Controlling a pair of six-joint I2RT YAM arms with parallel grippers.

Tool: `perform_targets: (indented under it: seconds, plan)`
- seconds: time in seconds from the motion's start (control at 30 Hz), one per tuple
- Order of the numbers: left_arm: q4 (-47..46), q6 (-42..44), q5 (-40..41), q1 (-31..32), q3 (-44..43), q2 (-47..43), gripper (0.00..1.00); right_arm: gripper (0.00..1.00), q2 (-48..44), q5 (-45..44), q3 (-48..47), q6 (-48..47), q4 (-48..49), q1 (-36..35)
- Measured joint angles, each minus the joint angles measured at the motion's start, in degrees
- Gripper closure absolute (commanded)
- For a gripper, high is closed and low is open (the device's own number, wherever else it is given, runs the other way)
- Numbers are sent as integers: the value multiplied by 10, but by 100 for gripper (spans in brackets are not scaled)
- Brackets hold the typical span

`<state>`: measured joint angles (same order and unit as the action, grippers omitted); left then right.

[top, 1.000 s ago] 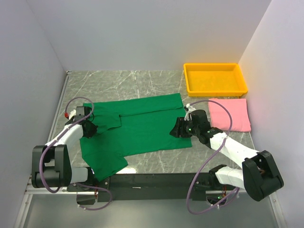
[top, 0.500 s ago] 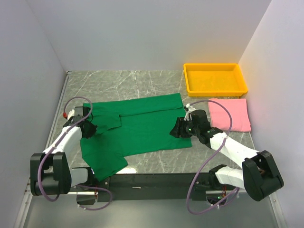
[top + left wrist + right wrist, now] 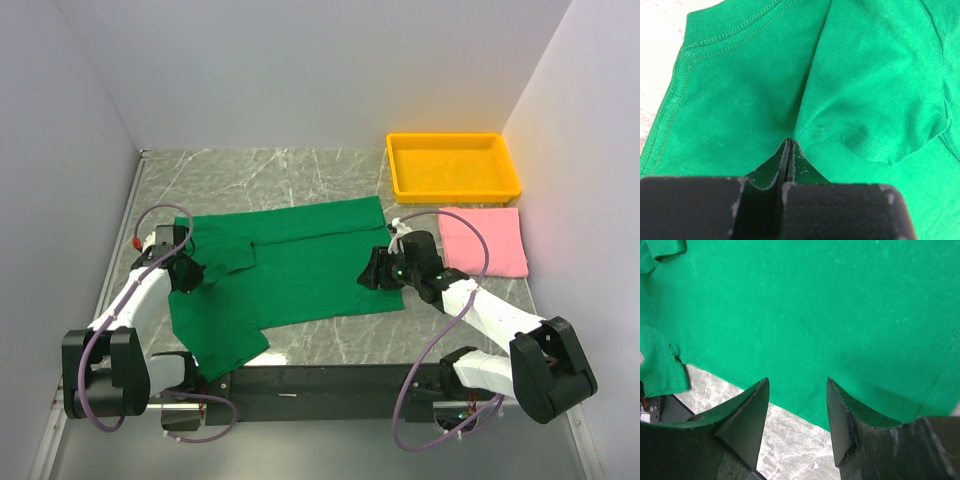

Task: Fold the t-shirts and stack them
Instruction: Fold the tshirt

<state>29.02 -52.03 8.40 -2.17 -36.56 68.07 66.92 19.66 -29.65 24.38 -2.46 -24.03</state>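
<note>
The dark green t-shirt (image 3: 290, 270) lies partly folded on the marble table, collar to the left and hem to the right. My left gripper (image 3: 186, 273) is shut. Its tips (image 3: 789, 141) press on the cloth where the folded-in sleeve (image 3: 875, 100) meets the body, and no cloth shows between the jaws. My right gripper (image 3: 372, 272) stands open low over the shirt's hem, its fingertips (image 3: 797, 382) straddling the edge where green cloth (image 3: 815, 300) meets marble. The light pink t-shirt (image 3: 485, 240), folded to a rectangle, lies at the right.
A yellow plastic tray (image 3: 455, 140) sits at the back right, just behind the pink shirt. White walls close in the left, back and right sides. Bare marble (image 3: 260, 175) shows behind the green shirt, and the arms' black base rail (image 3: 330, 380) runs along the near edge.
The left arm's elbow has swung down and to the left while its shut gripper stays at the sleeve. The right arm and both shirts have not moved.
</note>
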Motion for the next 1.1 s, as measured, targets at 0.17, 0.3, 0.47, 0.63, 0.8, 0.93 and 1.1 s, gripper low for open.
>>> perform_targets:
  seconds: [0.17, 0.3, 0.47, 0.63, 0.8, 0.93, 1.1]
  plan:
    - [0, 0, 0, 0, 9, 0, 99, 44, 7, 10, 0, 3, 16, 0]
    - [1, 2, 2, 0, 10, 0, 99, 48, 42, 44, -5, 28, 53, -5]
    - [2, 12, 11, 0, 10, 3, 99, 52, 143, 80, -72, 72, 101, -56]
    - [2, 29, 20, 0, 8, 3, 99, 56, 272, 90, -195, 120, 173, -116]
    - [1, 41, 19, 0, 3, 10, 99, 56, 403, 92, -304, 148, 230, -156]
    - [-1, 46, 19, 0, 3, 14, 99, 56, 495, 92, -374, 160, 251, -175]
    - [-2, 48, 17, 0, 3, 16, 99, 57, 574, 98, -427, 175, 269, -189]
